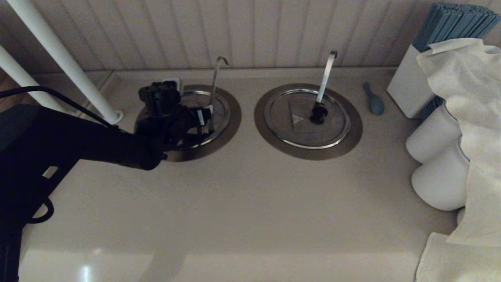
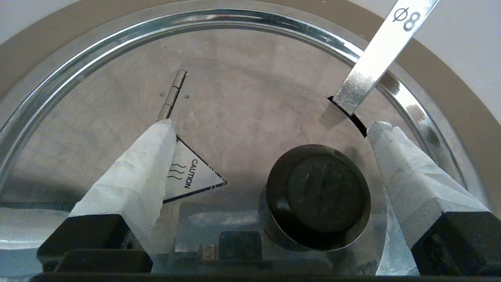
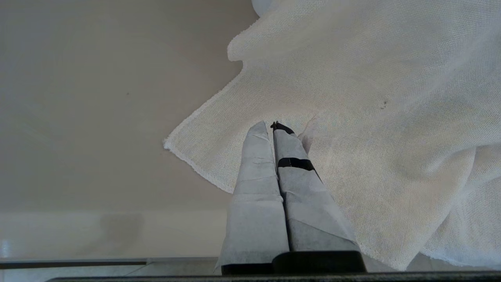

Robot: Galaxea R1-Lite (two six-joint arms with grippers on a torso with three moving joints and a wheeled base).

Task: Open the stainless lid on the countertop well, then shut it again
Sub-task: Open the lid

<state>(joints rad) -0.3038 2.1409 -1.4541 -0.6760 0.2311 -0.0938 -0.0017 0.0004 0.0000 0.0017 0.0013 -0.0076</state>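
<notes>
ok, i'm hovering the left gripper (image 2: pixel 272 124) over the stainless lid (image 2: pixel 254 98), which is lying flat and closed on the countertop well (image 1: pixel 231 124) at the back-left of the counter. the fingers are spread wide. the black knob (image 2: pixel 317 197) is sitting between them but off-centre, much nearer one finger (image 2: pixel 415 176) than the other (image 2: pixel 137 176).

to do this step well i'm thinking: shift sideways till the knob is centred, drop lower so the pads get the knob's side wall and not its rim, then close. i'm also minding the hooked rod (image 1: pixel 216 84) poking through the slot just beyond the knob. the nearer finger could catch it, so i'm keeping the lift slow and following the hinge (image 2: pixel 172 94).

the right gripper (image 3: pixel 273 125) is parked w/ fingers pressed together above a white cloth (image 3: pixel 352 98).

hard to read: in the head view my arm is covering the knob and the near half of the lid. i can't tell whether the fingertips are touching the steel. the rod is looking like a flat stamped strip from the wrist cam. the right arm isn't showing in the head view at all.
</notes>
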